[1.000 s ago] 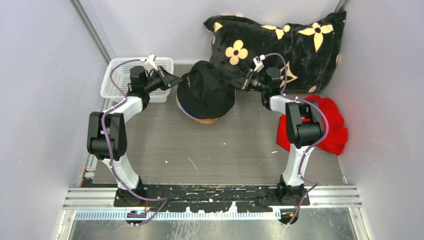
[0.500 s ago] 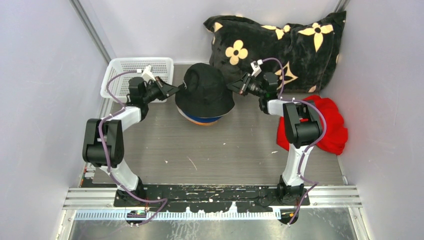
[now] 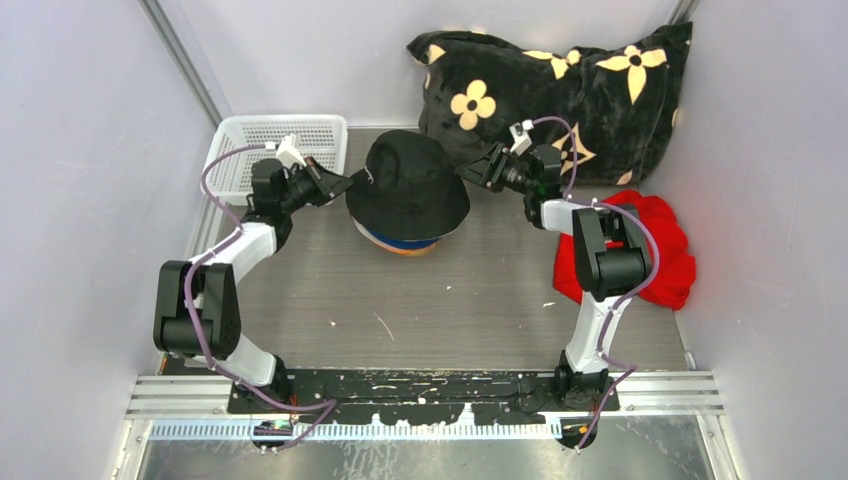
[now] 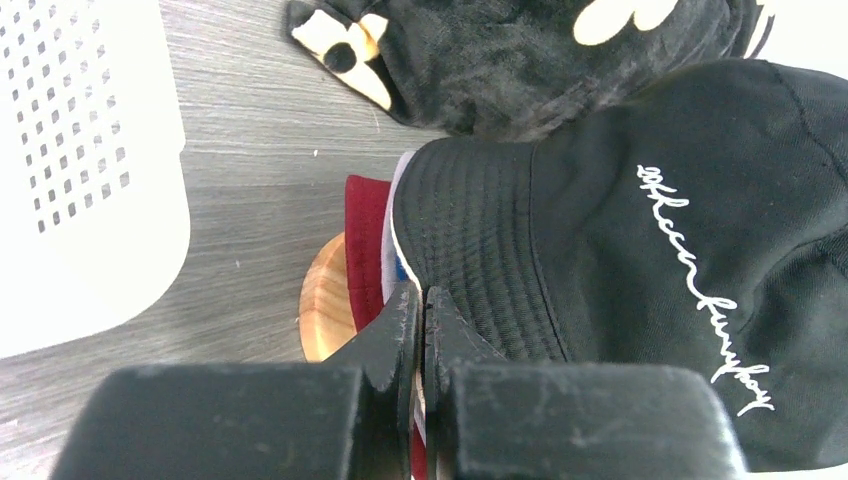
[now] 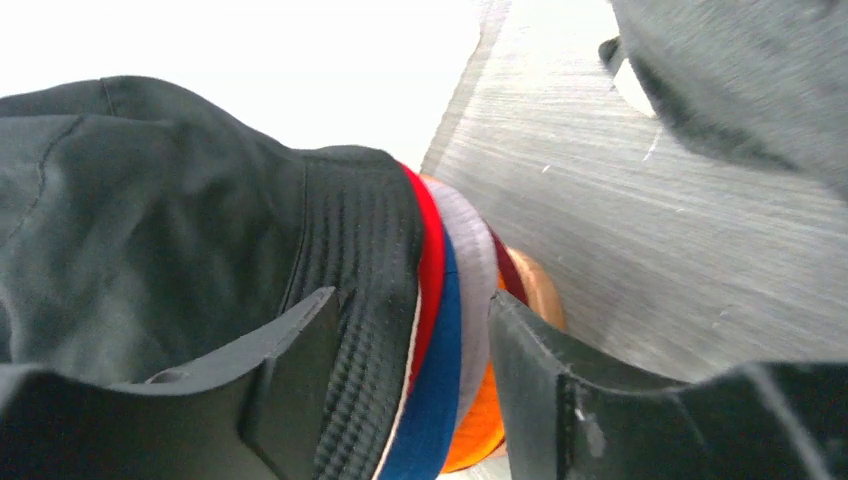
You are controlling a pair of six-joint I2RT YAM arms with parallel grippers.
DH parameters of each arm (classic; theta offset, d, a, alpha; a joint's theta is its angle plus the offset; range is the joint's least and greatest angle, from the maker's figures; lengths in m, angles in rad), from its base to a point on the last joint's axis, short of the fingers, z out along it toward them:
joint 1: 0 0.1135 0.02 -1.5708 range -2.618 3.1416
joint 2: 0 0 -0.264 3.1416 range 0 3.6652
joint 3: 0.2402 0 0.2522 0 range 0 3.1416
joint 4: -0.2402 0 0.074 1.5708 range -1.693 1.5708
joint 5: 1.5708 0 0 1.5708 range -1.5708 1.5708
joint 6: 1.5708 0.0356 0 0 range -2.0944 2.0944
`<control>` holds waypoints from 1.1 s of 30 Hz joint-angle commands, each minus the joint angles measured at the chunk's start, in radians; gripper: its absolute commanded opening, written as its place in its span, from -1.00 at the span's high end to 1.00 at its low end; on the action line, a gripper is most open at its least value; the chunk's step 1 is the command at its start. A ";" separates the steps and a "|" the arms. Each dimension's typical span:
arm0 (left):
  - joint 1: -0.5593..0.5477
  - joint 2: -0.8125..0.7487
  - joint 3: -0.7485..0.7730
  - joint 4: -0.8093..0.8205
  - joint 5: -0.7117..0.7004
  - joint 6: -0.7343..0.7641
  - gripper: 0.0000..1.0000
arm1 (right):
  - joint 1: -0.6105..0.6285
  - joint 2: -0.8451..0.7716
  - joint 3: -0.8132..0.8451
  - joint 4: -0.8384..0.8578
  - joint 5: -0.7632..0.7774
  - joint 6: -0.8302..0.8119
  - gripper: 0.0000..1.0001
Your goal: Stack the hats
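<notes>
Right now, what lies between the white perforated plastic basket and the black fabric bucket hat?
Only the left gripper, pinching the black hat's brim; seen in the top view.

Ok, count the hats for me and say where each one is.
7, all stacked together: black hat on top, then red, blue, grey, maroon and two orange brims showing below it. Others could be hidden inside.

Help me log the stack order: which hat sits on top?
The black hat, with white script on its crown, sits on top; the red hat, blue hat and others show only brim edges beneath it.
</notes>
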 commanded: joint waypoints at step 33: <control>-0.206 -0.455 -0.345 -0.007 -0.216 0.056 1.00 | -0.053 -0.635 -0.378 -0.170 0.113 0.059 -0.39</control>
